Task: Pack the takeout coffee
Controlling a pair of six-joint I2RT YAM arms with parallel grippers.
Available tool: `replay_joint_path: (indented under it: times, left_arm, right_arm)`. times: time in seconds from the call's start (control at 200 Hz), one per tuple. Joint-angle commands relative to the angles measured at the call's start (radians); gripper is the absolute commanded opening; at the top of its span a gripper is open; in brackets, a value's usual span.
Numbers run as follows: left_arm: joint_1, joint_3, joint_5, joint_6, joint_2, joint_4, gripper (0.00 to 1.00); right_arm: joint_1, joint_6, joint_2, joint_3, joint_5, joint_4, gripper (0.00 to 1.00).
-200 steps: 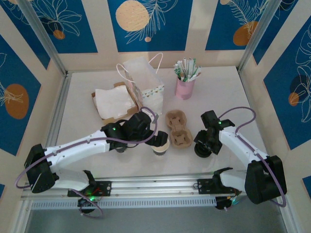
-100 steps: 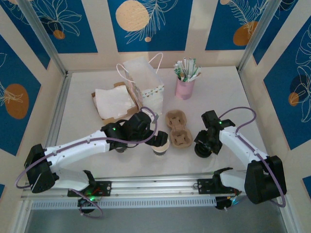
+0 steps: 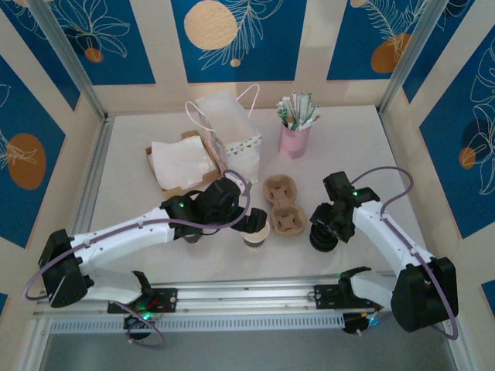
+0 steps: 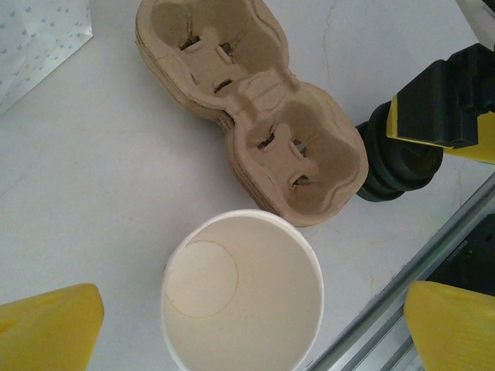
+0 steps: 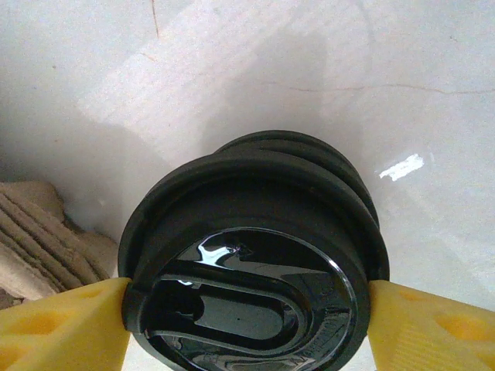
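A lidless paper cup (image 4: 244, 297) with a white inside stands upright on the table, also visible from above (image 3: 255, 233). My left gripper (image 3: 254, 224) is open around it, and its yellow fingers (image 4: 48, 325) stand well clear of the rim on both sides. My right gripper (image 5: 247, 309) is shut on the top black lid (image 5: 247, 301) of a short stack of black lids (image 4: 394, 158). Both of its pads press the lid's edge. That stack (image 3: 323, 238) sits just right of the carrier. A lidded takeout coffee is out of view.
A brown pulp two-cup carrier (image 3: 282, 207) lies between the grippers. A white paper bag (image 3: 228, 127), napkins on a cardboard piece (image 3: 182, 164) and a pink holder of sachets (image 3: 295, 139) stand behind. A dark shape (image 3: 192, 235) pokes out under my left arm. The metal rail (image 3: 255, 290) runs along the near edge.
My right arm's forearm has swung slightly to the right while its gripper stays at the lid stack. The left arm and the cup have not moved.
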Motion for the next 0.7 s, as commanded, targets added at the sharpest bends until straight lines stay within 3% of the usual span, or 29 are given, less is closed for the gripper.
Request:
replay_joint_path:
  times: [0.0, 0.37, 0.555, 0.695]
  left_arm:
    - [-0.013, 0.014, -0.040, 0.006, -0.044, -0.012, 1.00]
    - [-0.012, -0.069, -0.164, 0.016, -0.229, -0.010, 1.00]
    - [-0.007, -0.083, -0.214, 0.026, -0.292, -0.090, 1.00]
    - [0.036, -0.107, -0.161, 0.021, -0.338, -0.123, 1.00]
  right_arm:
    - [-0.005, -0.013, -0.026, 0.040, -0.024, -0.056, 0.76]
    - [0.064, -0.126, -0.054, 0.212, -0.127, -0.118, 0.75]
    - [0.203, -0.155, -0.009, 0.308, -0.146, -0.130, 0.75]
    - [0.328, -0.159, 0.050, 0.380, -0.137, -0.129, 0.74]
